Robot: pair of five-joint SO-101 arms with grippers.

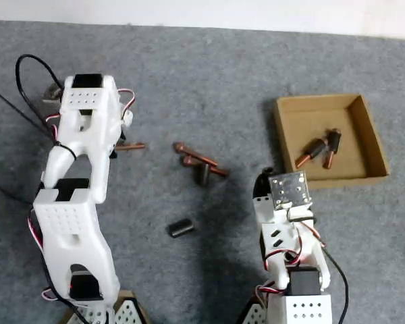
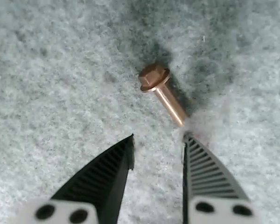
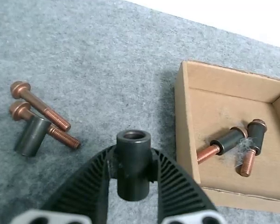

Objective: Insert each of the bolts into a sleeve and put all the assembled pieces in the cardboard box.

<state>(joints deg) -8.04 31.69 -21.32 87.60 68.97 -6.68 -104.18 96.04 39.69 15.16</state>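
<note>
A copper bolt (image 2: 161, 91) lies on the grey felt just beyond my open left gripper (image 2: 158, 140); its threaded end points toward one fingertip. In the high view this bolt (image 1: 131, 146) pokes out beside the left arm's head. My right gripper (image 3: 133, 154) is shut on a dark sleeve (image 3: 132, 163), held upright near the cardboard box (image 1: 287, 131). Two more bolts (image 1: 196, 155) lie side by side at the middle with a sleeve (image 1: 204, 174) against them. Another sleeve (image 1: 180, 227) lies on its side nearer the arms' bases. Two assembled pieces (image 1: 320, 148) rest inside the box.
The box's near wall (image 3: 184, 116) stands close beside the held sleeve. The two bolts (image 3: 39, 105) and the sleeve against them sit on the other side of the right gripper. Grey felt covers the table; black cables trail at the far left.
</note>
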